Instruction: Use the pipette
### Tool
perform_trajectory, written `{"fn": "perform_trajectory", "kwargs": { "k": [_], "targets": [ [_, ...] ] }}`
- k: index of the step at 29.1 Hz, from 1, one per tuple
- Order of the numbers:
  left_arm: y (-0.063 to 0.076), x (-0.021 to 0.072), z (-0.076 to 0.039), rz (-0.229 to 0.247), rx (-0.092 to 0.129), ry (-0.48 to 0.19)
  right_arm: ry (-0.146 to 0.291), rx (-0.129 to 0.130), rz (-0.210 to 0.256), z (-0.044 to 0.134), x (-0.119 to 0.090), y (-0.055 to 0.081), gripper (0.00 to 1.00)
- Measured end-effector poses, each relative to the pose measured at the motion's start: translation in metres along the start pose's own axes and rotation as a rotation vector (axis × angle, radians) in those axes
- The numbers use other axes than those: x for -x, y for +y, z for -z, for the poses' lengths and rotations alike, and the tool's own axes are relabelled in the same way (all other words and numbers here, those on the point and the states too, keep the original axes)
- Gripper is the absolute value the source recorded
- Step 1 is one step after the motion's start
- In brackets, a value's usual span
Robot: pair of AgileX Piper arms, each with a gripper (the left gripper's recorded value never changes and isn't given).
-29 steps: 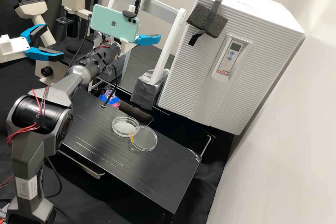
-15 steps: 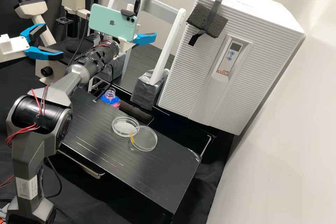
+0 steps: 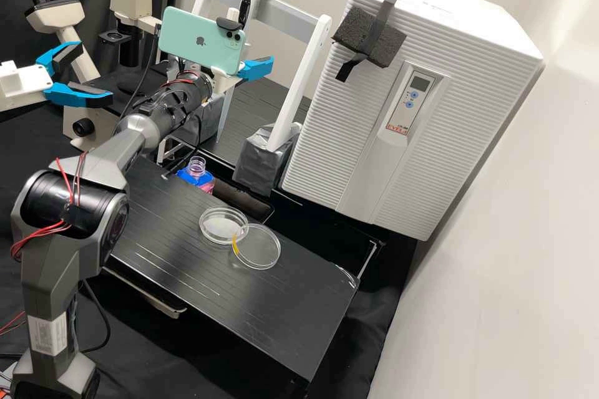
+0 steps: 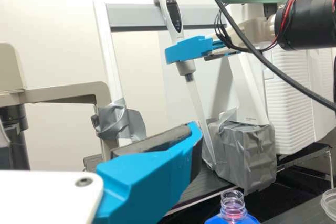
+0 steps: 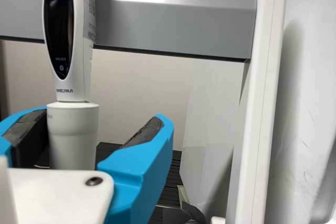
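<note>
The white pipette (image 5: pixel 71 51) hangs upright from the grey crossbar of a white rack (image 3: pixel 284 12). My right gripper (image 5: pixel 89 129) stands open around its lower barrel: one blue finger lies close beside the barrel and the other finger (image 5: pixel 144 153) is a gap away. From the left wrist view, the pipette (image 4: pixel 176 24) shows with that blue finger (image 4: pixel 191 50) at its side. In the high view the pipette (image 3: pixel 244 5) is behind the mint phone (image 3: pixel 201 39) mounted on the right arm. My left gripper (image 3: pixel 93 73) hovers open at the far left, holding nothing.
An open bottle of pink liquid (image 3: pixel 198 173) stands behind the black platform (image 3: pixel 262 299). A petri dish (image 3: pixel 223 224) and its lid (image 3: pixel 257 247) lie on that platform. A large white ribbed machine (image 3: pixel 405 93) stands to the right, and microscopes (image 3: pixel 59 15) at the back left.
My right gripper and its phone have shifted slightly left, closing in around the pipette. Its cable no longer crosses the bottle. The left arm has stayed still.
</note>
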Motion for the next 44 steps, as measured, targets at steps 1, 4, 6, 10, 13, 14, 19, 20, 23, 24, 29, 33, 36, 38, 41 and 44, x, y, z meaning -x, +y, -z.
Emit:
{"fn": "perform_trajectory", "kwargs": {
  "k": [1,4,6,10,13,14,19,20,23,24,29,33,36,38,41,44],
  "targets": [
    [0.0,0.0,0.0,0.0,0.0,0.0,0.0,0.0,0.0,0.0,0.0,0.0,0.0],
    [0.0,0.0,0.0,0.0,0.0,0.0,0.002,0.001,0.001,0.001,0.0,-0.001,0.0],
    [0.0,0.0,0.0,0.0,0.0,0.0,0.003,0.011,0.003,0.001,0.0,-0.001,0.0],
    [0.0,0.0,0.0,0.0,0.0,0.0,0.007,0.022,0.006,0.003,0.001,-0.002,0.0],
    [-0.001,0.0014,0.0,0.0,0.001,-0.001,0.007,0.036,0.005,0.003,0.001,-0.002,0.0],
    [-0.001,0.0014,0.0,0.0,0.001,-0.001,0.009,0.036,0.007,0.003,0.001,-0.002,0.0],
    [-0.001,0.0014,0.0,-0.006,0.001,-0.002,0.014,0.036,0.011,0.005,0.001,-0.004,0.0],
    [-0.001,0.0014,0.0,-0.006,0.001,-0.002,0.014,0.036,0.011,0.005,0.001,-0.004,0.0],
    [0.0,0.0014,0.0,-0.008,0.0,-0.001,0.015,0.036,0.012,0.006,0.001,-0.004,0.0],
    [-0.001,0.0016,0.0,-0.007,0.0,-0.001,0.015,0.036,0.012,0.006,0.001,-0.004,0.0],
    [-0.002,0.0029,0.0,0.0,0.001,0.0,0.015,0.036,0.012,0.006,0.001,-0.004,0.0],
    [-0.003,0.0031,0.0,0.001,0.004,0.001,0.015,0.036,0.012,0.006,0.001,-0.004,0.0],
    [-0.003,0.0031,0.0,0.001,0.005,0.001,0.018,0.036,0.014,0.007,0.002,-0.005,0.0],
    [-0.003,0.0031,0.0,0.001,0.007,0.001,0.022,0.033,0.018,0.008,0.002,-0.007,0.0],
    [-0.003,0.0031,0.0,0.001,0.007,0.001,0.025,0.004,0.021,0.01,0.002,-0.008,0.0],
    [-0.002,0.0032,0.002,0.0,0.006,0.007,0.03,-0.025,0.026,0.011,0.003,-0.009,0.0]
  ]
}}
